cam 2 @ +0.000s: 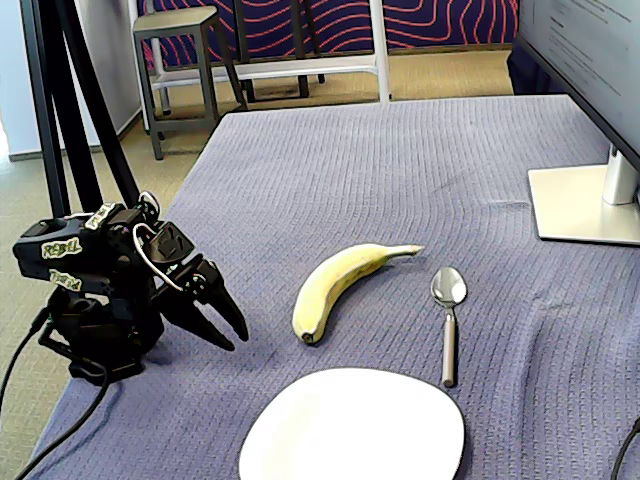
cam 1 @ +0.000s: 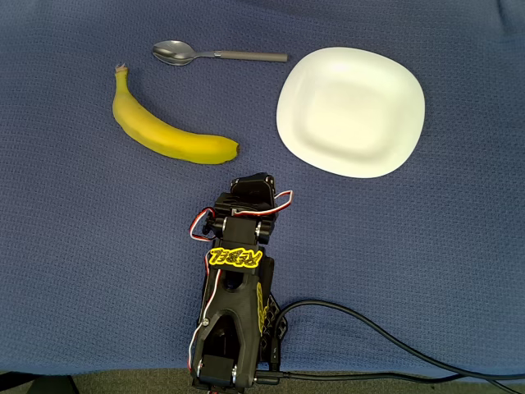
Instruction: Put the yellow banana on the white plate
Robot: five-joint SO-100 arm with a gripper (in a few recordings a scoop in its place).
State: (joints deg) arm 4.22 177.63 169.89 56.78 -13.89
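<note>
In the fixed view the black arm [cam 2: 95,290] crouched at the left edge of the frame, its jaws [cam 2: 222,322] pointing down and to the right, tips hanging just above the blue cloth-covered counter [cam 2: 400,170]. The two dark fingers [cam 2: 215,335] lay close together with only a thin sliver between them near the tips, so they read as clenched, or very nearly so, and they gripped nothing and touched nothing.

The yellow banana [cam 2: 340,283] lay on the cloth at the centre of that view, a little to the right of the jaws and clearly apart from them, dark tip toward the lower left, stem toward the upper right. In the overhead view the banana [cam 1: 168,127] sat in the upper left of the frame, its dark tip near the arm's [cam 1: 238,279] front end.

The white plate [cam 1: 351,111] rested in the upper right of the overhead view, well apart from the banana; in the fixed view the plate [cam 2: 352,428] filled the lower centre. A metal spoon [cam 1: 215,55] lay along the top of the overhead frame, just above the banana, and in the fixed view the spoon [cam 2: 449,322] sat right of the banana. A monitor stand [cam 2: 585,200] stood at the right edge of the fixed view.
</note>
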